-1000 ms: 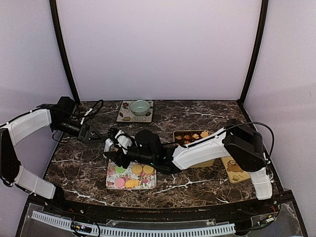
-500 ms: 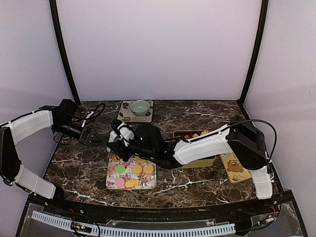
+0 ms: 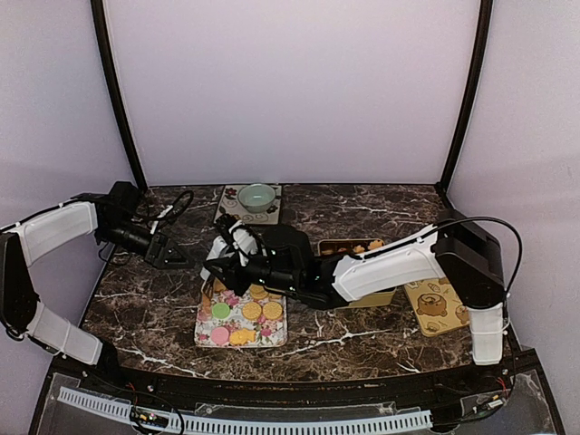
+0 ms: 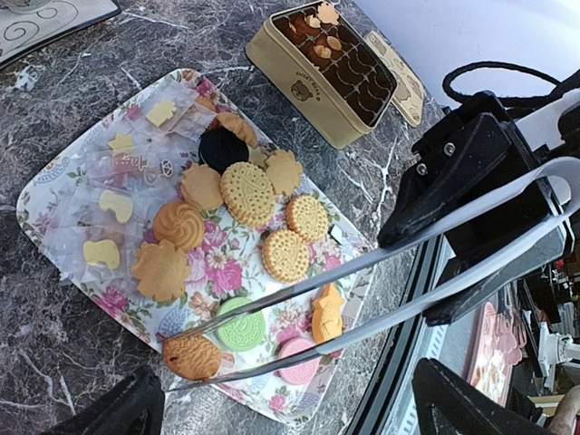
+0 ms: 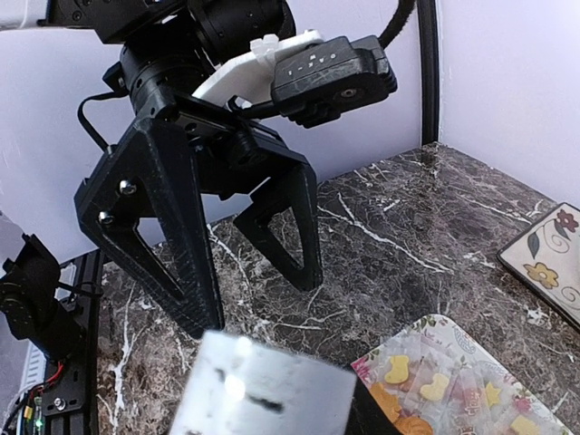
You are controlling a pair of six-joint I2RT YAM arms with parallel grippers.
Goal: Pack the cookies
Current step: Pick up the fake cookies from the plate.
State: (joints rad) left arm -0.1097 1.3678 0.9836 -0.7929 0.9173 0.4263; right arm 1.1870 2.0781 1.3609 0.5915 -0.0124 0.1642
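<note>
Left wrist view gives the clearest look at this step. The right tool (image 4: 471, 227) is clamped on a pair of metal tongs (image 4: 362, 261), and the blades run out ahead of it over the floral tray (image 4: 41, 204). Their tips straddle one golden biscuit (image 4: 192, 356) at the tray's edge. I cannot tell whether the blades already pinch it or only bracket it.

The other cookies (image 4: 246, 192) lie loose further along the tray, with a green one and a pink one just beside the tong blades. The left tool (image 5: 254, 299) hangs above the worktop with its jaws spread wide and holds nothing.

The step appears to be gripping this single biscuit for transfer to the open tin (image 4: 299, 86), which sits behind the right tool, beside its own forearm.

To do it well:
- Squeeze slowly, since a thin, brittle biscuit can crack or pop sideways out of smooth blades.
- Keep both tips across its widest part.
- Lift straight up first, so the blades do not drag the green and pink neighbours.
- Draw back toward the tin with the tips level.

The left tool would do best to stay out of that path.
</note>
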